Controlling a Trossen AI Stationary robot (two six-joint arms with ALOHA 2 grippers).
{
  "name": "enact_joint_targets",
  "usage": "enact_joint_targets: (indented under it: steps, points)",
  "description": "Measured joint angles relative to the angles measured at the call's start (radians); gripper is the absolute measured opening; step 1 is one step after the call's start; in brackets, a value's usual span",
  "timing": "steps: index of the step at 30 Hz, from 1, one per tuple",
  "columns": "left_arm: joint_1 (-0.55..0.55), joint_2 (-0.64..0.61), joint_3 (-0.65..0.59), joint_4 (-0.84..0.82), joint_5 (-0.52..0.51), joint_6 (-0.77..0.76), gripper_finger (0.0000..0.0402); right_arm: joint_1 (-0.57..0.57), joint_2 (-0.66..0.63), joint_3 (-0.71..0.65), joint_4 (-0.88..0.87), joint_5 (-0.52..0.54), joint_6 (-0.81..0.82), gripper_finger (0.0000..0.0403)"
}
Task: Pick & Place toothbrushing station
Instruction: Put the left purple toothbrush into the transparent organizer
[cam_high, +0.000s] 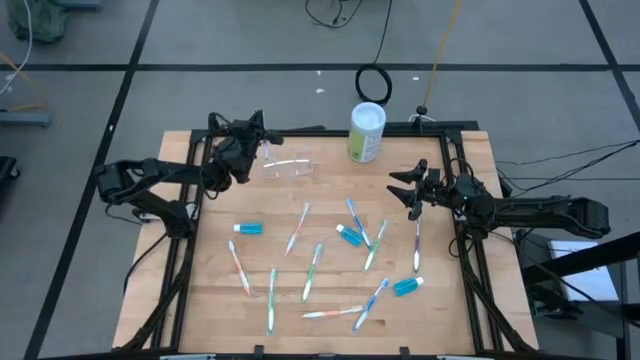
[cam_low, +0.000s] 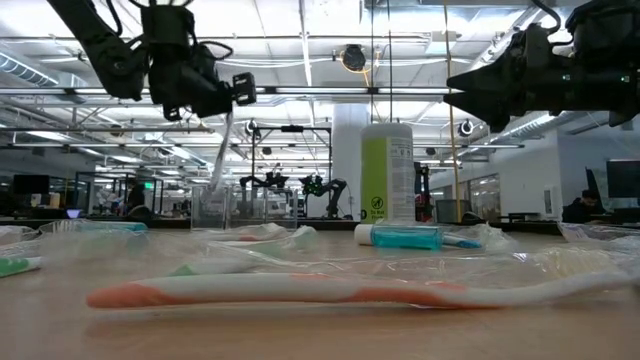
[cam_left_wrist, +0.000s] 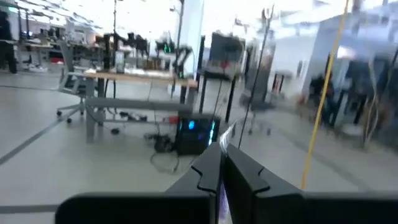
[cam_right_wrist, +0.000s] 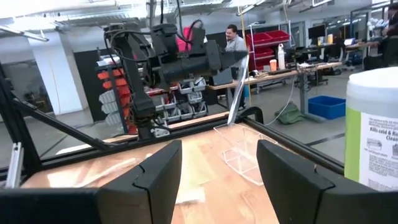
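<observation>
The left end effector (cam_high: 262, 138) hangs above the table's (cam_high: 460, 310) far-left part, fingers clamped on 1 toothbrush (cam_low: 222, 150) over the clear holder (cam_high: 288, 167); the right end effector (cam_high: 402, 190) hovers near the canister (cam_high: 366, 132), fingers apart; other toothbrushes (cam_high: 312, 272) and toothpaste tubes (cam_high: 248, 229) lie scattered.

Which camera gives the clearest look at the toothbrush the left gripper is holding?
The right wrist view: the toothbrush hangs from the shut left gripper above the clear holder. The low view shows it as a pale slanted stick. The high view barely shows it; the left wrist view shows only a sliver between the fingers.
</observation>
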Motion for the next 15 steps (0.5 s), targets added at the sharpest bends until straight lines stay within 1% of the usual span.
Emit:
enact_joint_targets:
  steps: [3, 7, 11, 15]
  points:
    - [-0.008, 0.003, 0.0, -0.09, 0.003, -0.03, 0.0004, 0.0, 0.0, 0.0, 0.0, 0.0, -0.034, 0.0201]
    - [-0.02, 0.006, 0.0, -0.216, 0.002, -0.079, 0.0019, 0.0, 0.0, 0.0, 0.0, 0.0, -0.046, 0.0201]
    - [-0.033, 0.007, 0.0, -0.343, 0.002, -0.081, 0.0024, 0.0, 0.0, 0.0, -0.001, 0.0, -0.047, 0.0201]
    - [-0.047, 0.006, 0.0, -0.39, 0.0, -0.073, 0.0025, 0.0, 0.0, 0.0, -0.001, 0.0, -0.047, 0.0201]
